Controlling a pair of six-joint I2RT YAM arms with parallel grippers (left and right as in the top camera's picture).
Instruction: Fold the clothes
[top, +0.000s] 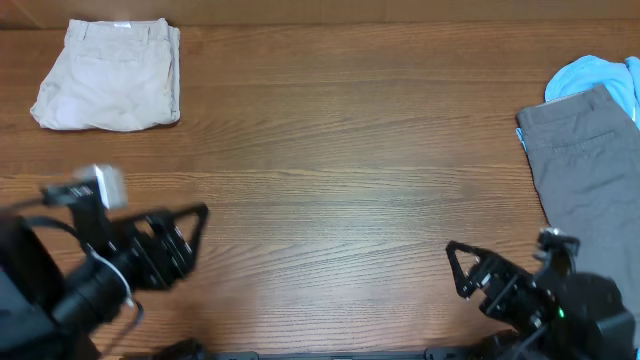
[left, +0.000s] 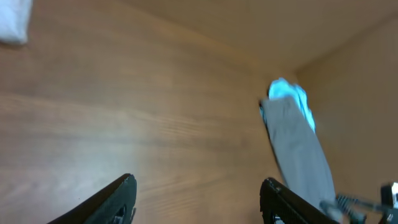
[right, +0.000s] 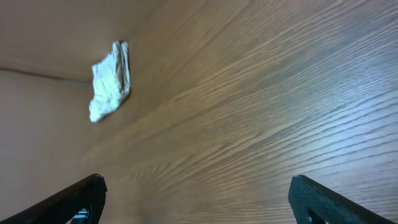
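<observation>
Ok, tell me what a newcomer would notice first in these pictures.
Neatly folded beige shorts lie at the far left of the wooden table, while grey shorts lie flat at the right edge, partly over a light blue garment. The left gripper and right gripper hang open and empty near the front edge.

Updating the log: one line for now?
beige shorts folded, far-left | grey shorts at right | left gripper open | right gripper open
</observation>
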